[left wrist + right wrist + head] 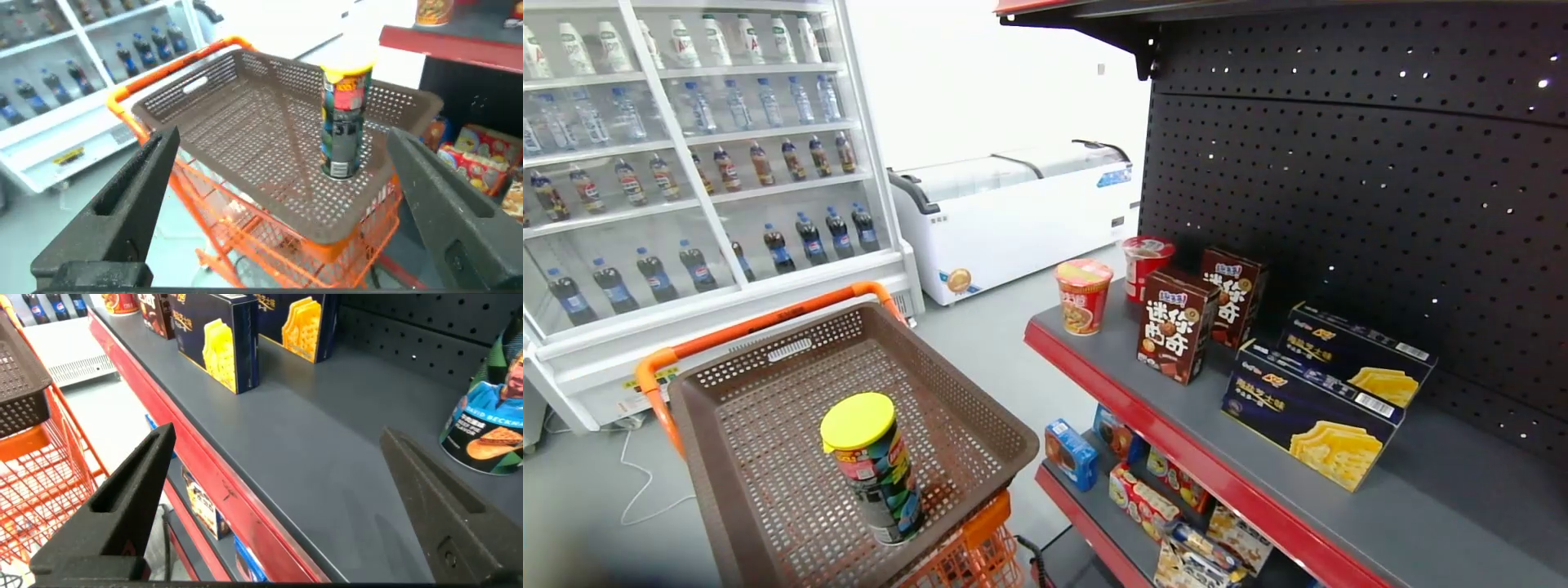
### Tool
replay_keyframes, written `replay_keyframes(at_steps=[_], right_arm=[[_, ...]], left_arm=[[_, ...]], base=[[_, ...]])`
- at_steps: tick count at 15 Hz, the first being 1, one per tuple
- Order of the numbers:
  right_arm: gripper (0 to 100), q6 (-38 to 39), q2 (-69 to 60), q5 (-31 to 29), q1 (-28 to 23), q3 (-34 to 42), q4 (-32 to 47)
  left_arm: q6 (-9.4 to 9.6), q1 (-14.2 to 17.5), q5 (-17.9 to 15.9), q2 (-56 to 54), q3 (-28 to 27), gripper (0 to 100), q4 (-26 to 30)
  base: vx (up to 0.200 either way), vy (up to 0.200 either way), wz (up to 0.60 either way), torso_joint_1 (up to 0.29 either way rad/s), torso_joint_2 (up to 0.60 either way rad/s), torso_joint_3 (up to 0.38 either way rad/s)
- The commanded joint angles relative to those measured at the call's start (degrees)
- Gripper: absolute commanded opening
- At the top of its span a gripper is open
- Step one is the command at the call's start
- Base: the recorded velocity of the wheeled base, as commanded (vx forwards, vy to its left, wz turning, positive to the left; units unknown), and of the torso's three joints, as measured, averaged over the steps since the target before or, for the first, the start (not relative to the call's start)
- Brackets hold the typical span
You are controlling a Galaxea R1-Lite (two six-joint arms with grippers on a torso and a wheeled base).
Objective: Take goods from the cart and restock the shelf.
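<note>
A tall can with a yellow lid [874, 465] stands upright in the brown basket [768, 351] on top of the orange cart. In the left wrist view my left gripper [278, 220] is open and held short of the cart's near side. The can [345, 114] stands beyond its fingers, untouched, in the basket [204, 82]. My right gripper [278, 514] is open over the grey shelf board [310, 441] with nothing between its fingers. A printed can [488, 416] stands on that board close to the pegboard back, beyond one finger.
On the red-edged shelf [1462, 490] stand two blue cracker boxes [1311, 416], two brown boxes [1176, 322] and two cup noodles [1084, 294]. The lower shelf holds several packets [1143, 498]. A drinks cooler [686, 163] and a chest freezer [1013, 212] stand behind the cart.
</note>
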Motion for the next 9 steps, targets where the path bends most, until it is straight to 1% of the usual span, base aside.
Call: replay_keyframes(at_steps=[1, 2, 3, 4, 5, 6, 7, 8, 9], right_arm=[[100, 0.0, 0.0, 0.0, 0.0, 0.0, 0.0], [100, 0.0, 0.0, 0.0, 0.0, 0.0, 0.0], [100, 0.0, 0.0, 0.0, 0.0, 0.0, 0.0], [100, 0.0, 0.0, 0.0, 0.0, 0.0, 0.0], [100, 0.0, 0.0, 0.0, 0.0, 0.0, 0.0], [100, 0.0, 0.0, 0.0, 0.0, 0.0, 0.0], [100, 0.0, 0.0, 0.0, 0.0, 0.0, 0.0], [100, 0.0, 0.0, 0.0, 0.0, 0.0, 0.0], [100, 0.0, 0.0, 0.0, 0.0, 0.0, 0.0]], left_arm=[[1.18, 1.0, 1.4, 18.6, -12.4, 100, 1.2], [0.83, 1.0, 0.5, 22.1, -13.8, 100, 1.2], [-0.14, 0.9, 0.1, 25.6, -15.1, 100, 1.2], [-2.77, 0.7, -1.2, 30.6, -16.5, 100, 0.5], [-3.12, -3.4, -2.2, 32.8, -16.3, 100, -0.6], [-3.91, -5.7, -3.4, 34.7, -15.7, 100, -1.0], [-4.35, -9.3, -6.6, 35.3, -14.2, 100, -1.0], [-4.53, -10.8, -10.8, 37.0, -12.1, 100, -1.0], [-4.79, -10.9, -12.5, 39.3, -10.2, 100, -1.0]], base=[[0.000, 0.000, 0.00, 0.000, 0.00, 0.000], [0.000, 0.000, 0.00, 0.000, 0.00, 0.000], [0.000, 0.000, 0.00, 0.000, 0.00, 0.000], [0.000, 0.000, 0.00, 0.000, 0.00, 0.000], [0.000, 0.000, 0.00, 0.000, 0.00, 0.000], [0.000, 0.000, 0.00, 0.000, 0.00, 0.000], [0.000, 0.000, 0.00, 0.000, 0.00, 0.000], [0.000, 0.000, 0.00, 0.000, 0.00, 0.000], [0.000, 0.000, 0.00, 0.000, 0.00, 0.000]])
